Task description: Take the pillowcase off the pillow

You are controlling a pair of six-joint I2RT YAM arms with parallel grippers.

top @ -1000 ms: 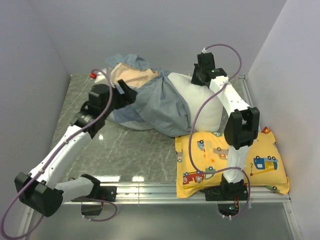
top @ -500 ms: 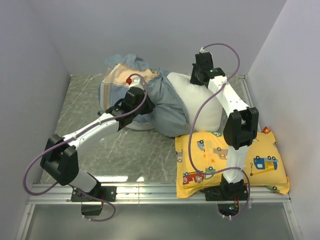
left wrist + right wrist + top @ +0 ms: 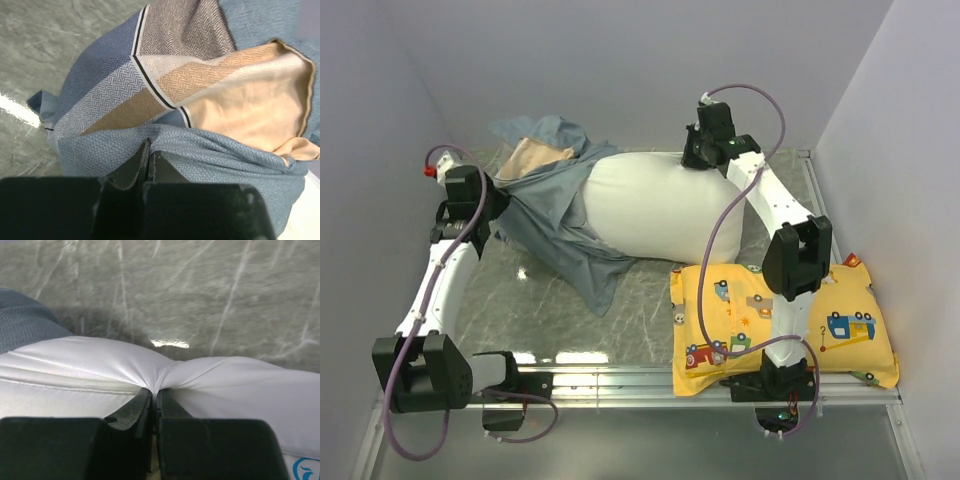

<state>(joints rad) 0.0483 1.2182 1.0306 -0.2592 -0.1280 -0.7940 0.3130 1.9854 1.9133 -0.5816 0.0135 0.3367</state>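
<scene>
The white pillow (image 3: 645, 205) lies across the back of the table, most of it bare. The blue-grey pillowcase (image 3: 555, 230) still covers its left end and is stretched leftward, with beige patchwork (image 3: 532, 156) bunched behind. My left gripper (image 3: 498, 198) is shut on a fold of the pillowcase's plain blue-grey cloth (image 3: 225, 155); in the left wrist view its fingertips (image 3: 148, 148) pinch that fabric, with the patchwork (image 3: 165, 75) beyond. My right gripper (image 3: 694, 157) is shut on the pillow's right end, puckering white fabric (image 3: 235, 382) between its tips (image 3: 156, 392).
A yellow pillow printed with cartoon vehicles (image 3: 840, 325) lies at the front right, under the right arm's lower links. Grey walls close in the left, back and right. A metal rail (image 3: 620, 380) runs along the near edge of the marble table (image 3: 640, 310).
My left gripper has shut on the pillowcase and swung left with it, peeling the cover back so that much more white pillow shows. The right gripper kept its hold, shifting slightly left.
</scene>
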